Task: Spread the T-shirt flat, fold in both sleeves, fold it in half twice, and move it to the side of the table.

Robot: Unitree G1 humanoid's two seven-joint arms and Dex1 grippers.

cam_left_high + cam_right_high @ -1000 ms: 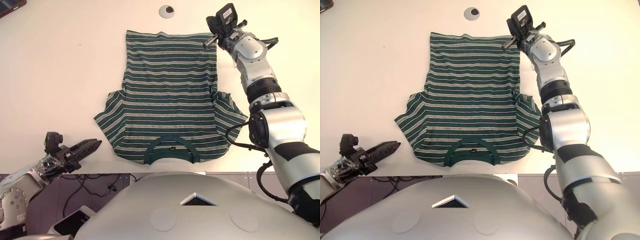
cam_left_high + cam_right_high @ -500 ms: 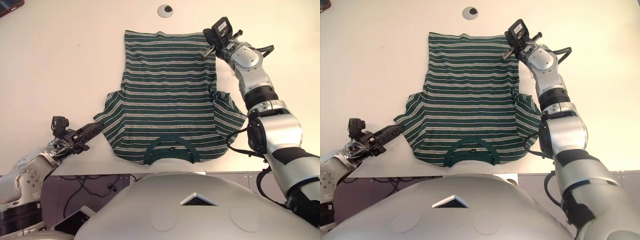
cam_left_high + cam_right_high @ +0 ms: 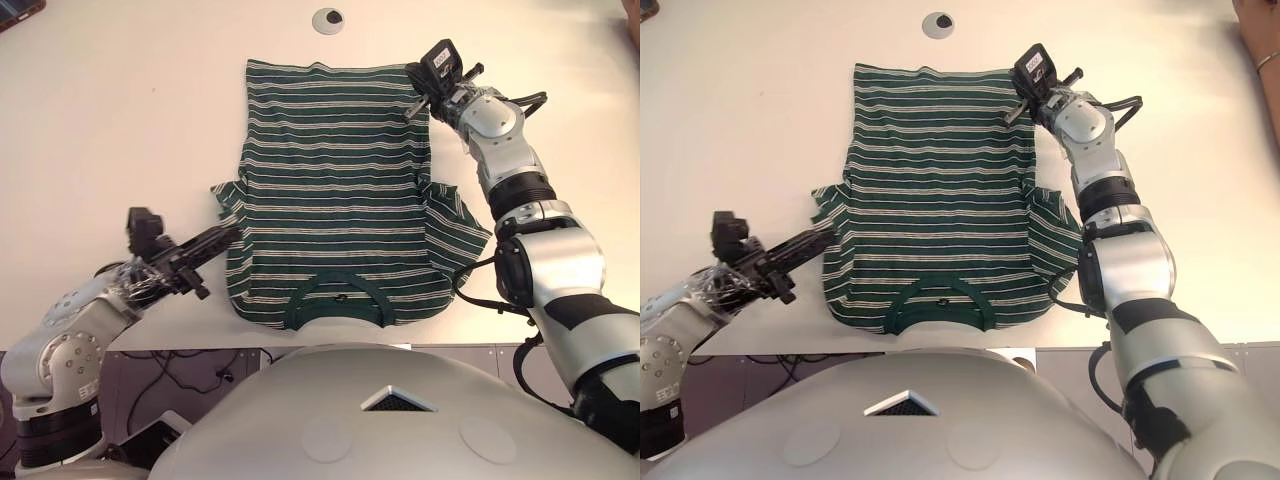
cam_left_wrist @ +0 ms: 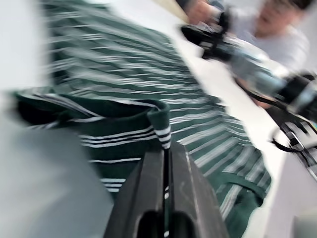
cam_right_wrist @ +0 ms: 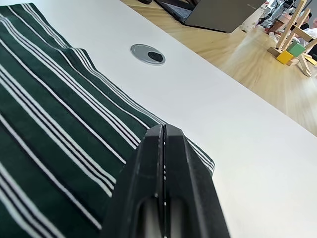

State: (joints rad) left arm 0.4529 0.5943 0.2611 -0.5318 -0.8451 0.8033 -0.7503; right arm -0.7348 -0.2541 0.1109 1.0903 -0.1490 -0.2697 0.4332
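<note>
- Nearest us, the left arm lies low over the table (image 3: 120, 110) edge at 8 o'clock from the T-shirt (image 3: 335, 180), forearm angled in towards 2 o'clock.
- The left gripper (image 4: 166, 145) has its fingers pinched together on the striped cuff of the left sleeve (image 3: 228, 197), which is drawn in against the body of the cloth.
- The T-shirt lies face up in the middle of the table, collar (image 3: 340, 298) at 6 o'clock, hem at 12 o'clock, right sleeve (image 3: 455, 225) spread out at 4 o'clock.
- The right arm stretches far forward, wrist bent inward.
- The right gripper (image 5: 164, 129) has its fingers pressed together, tips over the hem corner at 1 o'clock; we cannot tell whether cloth sits between them.
- A round grommet (image 3: 327, 20) sits beyond the hem at 12 o'clock.
</note>
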